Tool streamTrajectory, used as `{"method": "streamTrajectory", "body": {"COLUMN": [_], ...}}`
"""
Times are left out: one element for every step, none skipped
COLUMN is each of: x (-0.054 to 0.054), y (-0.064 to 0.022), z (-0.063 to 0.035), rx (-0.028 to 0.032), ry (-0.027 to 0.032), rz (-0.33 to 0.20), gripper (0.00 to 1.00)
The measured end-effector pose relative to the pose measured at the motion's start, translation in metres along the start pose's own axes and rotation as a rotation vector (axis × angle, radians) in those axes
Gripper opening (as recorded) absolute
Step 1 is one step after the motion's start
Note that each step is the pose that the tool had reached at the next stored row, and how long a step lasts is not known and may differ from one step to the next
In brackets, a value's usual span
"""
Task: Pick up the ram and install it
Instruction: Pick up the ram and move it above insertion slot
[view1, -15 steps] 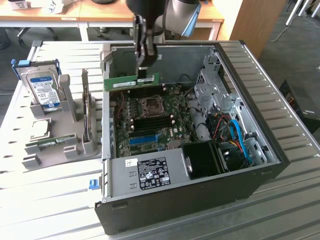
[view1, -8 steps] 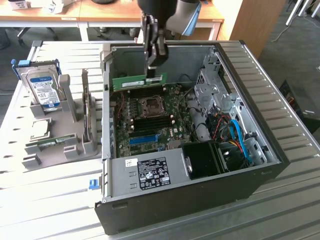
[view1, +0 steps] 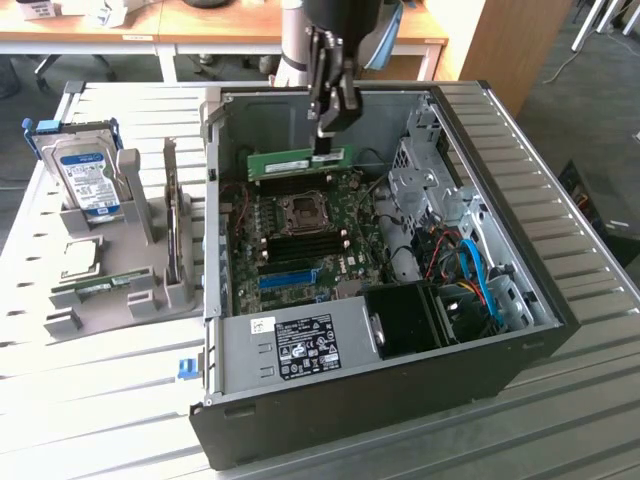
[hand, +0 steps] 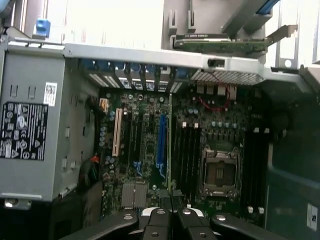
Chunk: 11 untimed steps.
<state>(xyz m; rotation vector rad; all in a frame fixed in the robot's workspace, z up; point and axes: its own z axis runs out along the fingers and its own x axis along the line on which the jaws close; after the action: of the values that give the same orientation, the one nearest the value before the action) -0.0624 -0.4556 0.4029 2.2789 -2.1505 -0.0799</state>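
ok, so your gripper (view1: 328, 140) is pinching the ram (view1: 298, 162) by its top edge, fingers pressed tight on the thin board. the stick hangs level with its long side across the open case (view1: 520, 250) and its contact edge facing down at the motherboard (view1: 255, 250). that top-edge pinch makes sense: it leaves the bottom edge free to meet a slot and keeps the fingers off the chips. the ram is up in the air inside the case, on the far side of the cpu socket (view1: 301, 208) in the exterior view and not seated in anything yet. black memory slots (view1: 300, 247) lie on both sides of the socket, and you can't tell from these angles which bank it sits over. in the wrist view the fingers (hand: 157, 220) close together on a thin edge that runs out over the board, parallel to the slots, so the alignment looks deliberate. on the exterior view's left a grey holder (view1: 140, 290) keeps the parts upright and reachable: the hard drive (view1: 88, 175), the processor chip (view1: 83, 256) and another green stick (view1: 98, 289) all sit there. judging by this, the pick is done and the install isn't.
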Motion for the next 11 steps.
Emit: {"method": "streamTrajectory", "body": {"x": [0.0, 0.0, 0.001, 0.001, 0.001, 0.001, 0.001, 0.001, 0.001, 0.001, 0.001], "y": [-0.0033, -0.0065, -0.0097, -0.0126, -0.0145, -0.0147, -0.0147, -0.0147, -0.0147, -0.0147, -0.0147], "z": [-0.0001, -0.0003, -0.0004, -0.0006, -0.0007, -0.0007, -0.0007, -0.0006, -0.0006, -0.0006, -0.0006], "rx": [0.0, 0.0, 0.0, 0.0, 0.0001, -0.0001, 0.0, 0.0, 0.0, 0.0, 0.0], "ry": [0.0, 0.0, 0.0, 0.0001, 0.0002, 0.0002, 0.0001, 0.0, 0.0001, 0.0, 0.0], "rz": [0.0, 0.0, 0.0, 0.0, 0.0, 0.0, 0.0, 0.0, 0.0, 0.0, 0.0], "gripper": [0.11, 0.11, 0.11, 0.11, 0.11, 0.11, 0.11, 0.11, 0.11, 0.11, 0.11]}}
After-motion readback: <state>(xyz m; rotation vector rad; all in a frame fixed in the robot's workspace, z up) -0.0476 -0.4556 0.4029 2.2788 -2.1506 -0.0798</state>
